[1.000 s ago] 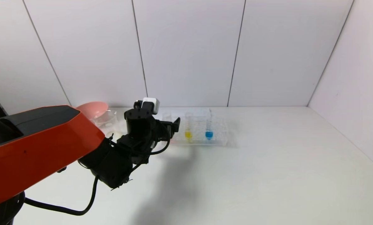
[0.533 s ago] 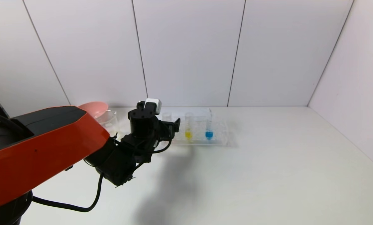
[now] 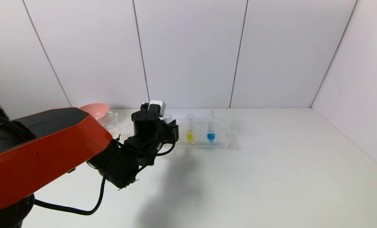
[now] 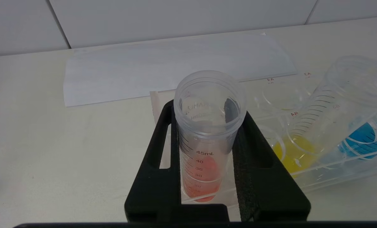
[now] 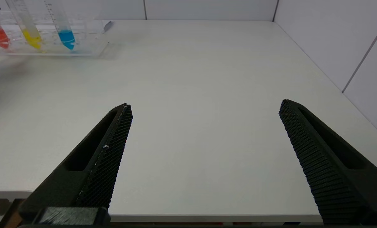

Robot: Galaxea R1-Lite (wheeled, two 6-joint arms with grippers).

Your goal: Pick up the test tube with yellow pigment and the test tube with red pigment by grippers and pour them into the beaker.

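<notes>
Orange-red liquid sits at the rounded bottom of the slim clear graduated test tube with red pigment [image 4: 204, 142], which stands upright in the clear plastic tube rack [image 4: 349, 171], long axis vertical and open mouth up. You see the left gripper [image 4: 207, 126] with its two black fingers [image 4: 255, 148] closed against the tube's sides just below the rim, clamping it while it is seated in the rack. Just beside it in the rack stand the clear test tube with yellow pigment [image 3: 190, 128] and then a clear tube with blue liquid [image 3: 211, 126], both upright.

From your head view, the left arm reaches forward across the white table [image 3: 270, 174] from the near left, wrist level, gripper at the rack's left end. Behind the arm sit a small clear glass beaker [image 3: 111, 122] and a pink bowl [image 3: 95, 109], near the back wall.

Your right gripper [image 5: 204, 152] hangs over the table's near edge, well apart from the rack, fingers spread wide and holding nothing.
</notes>
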